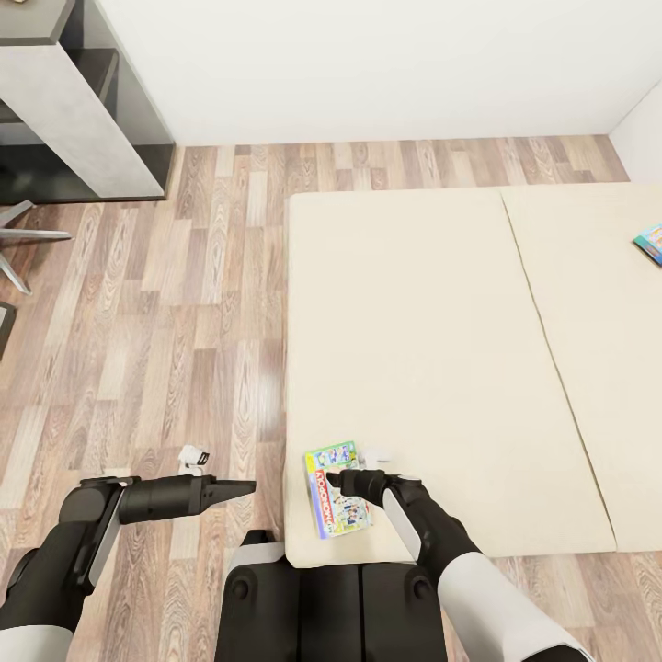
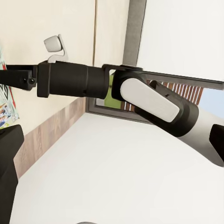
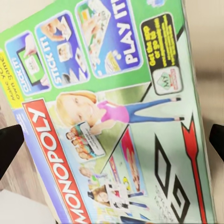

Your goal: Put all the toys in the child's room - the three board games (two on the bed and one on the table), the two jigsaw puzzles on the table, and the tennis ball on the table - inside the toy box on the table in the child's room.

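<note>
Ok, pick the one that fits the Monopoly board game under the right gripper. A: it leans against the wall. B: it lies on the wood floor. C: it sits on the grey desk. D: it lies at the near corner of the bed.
D: in the head view the Monopoly board game lies flat on the bed at its near left corner, with the right gripper over it.

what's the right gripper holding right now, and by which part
Nothing yet, it seems: the right gripper hovers open over the Monopoly box on the bed, fingertips either side, not closed on it.
</note>
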Motion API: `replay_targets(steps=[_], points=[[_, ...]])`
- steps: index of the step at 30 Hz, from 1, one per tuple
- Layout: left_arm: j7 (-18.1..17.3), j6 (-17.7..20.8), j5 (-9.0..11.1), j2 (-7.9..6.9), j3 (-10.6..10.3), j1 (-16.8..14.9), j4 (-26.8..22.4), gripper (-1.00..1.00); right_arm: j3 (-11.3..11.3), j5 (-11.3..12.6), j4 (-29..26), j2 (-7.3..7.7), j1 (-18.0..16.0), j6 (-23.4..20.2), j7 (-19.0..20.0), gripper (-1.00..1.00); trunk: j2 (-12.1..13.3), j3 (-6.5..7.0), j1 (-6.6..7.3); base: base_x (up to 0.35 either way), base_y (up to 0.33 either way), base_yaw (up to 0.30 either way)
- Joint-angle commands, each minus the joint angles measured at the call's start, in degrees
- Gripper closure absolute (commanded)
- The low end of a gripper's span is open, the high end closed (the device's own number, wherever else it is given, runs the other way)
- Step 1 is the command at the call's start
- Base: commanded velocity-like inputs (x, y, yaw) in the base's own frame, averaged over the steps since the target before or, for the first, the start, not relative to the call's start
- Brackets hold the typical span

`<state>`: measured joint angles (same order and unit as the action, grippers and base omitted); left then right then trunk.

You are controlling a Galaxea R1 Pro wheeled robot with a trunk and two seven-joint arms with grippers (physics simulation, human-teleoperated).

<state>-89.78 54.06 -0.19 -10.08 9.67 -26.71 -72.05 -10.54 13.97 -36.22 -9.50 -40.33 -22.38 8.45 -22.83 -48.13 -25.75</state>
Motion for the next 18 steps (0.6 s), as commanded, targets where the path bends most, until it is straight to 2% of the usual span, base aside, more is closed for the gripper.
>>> replay_targets(steps=[1, 18], points=[[-0.2, 0.6, 0.0, -0.02, 0.0, 0.0, 0.0, -1.0, 0.0, 0.2, -0.1, 0.01, 0.0, -0.4, 0.0, -1.0, -0.1, -0.06, -0.03, 0.0, 0.0, 0.0], [-0.2, 0.5, 0.0, 0.06, -0.1, 0.0, 0.0, -1.0, 0.2, 0.5, 0.0, -0.07, 0.0, -2.6, 0.0, -1.0, -0.1, -0.06, -0.03, 0.0, 0.0, 0.0]])
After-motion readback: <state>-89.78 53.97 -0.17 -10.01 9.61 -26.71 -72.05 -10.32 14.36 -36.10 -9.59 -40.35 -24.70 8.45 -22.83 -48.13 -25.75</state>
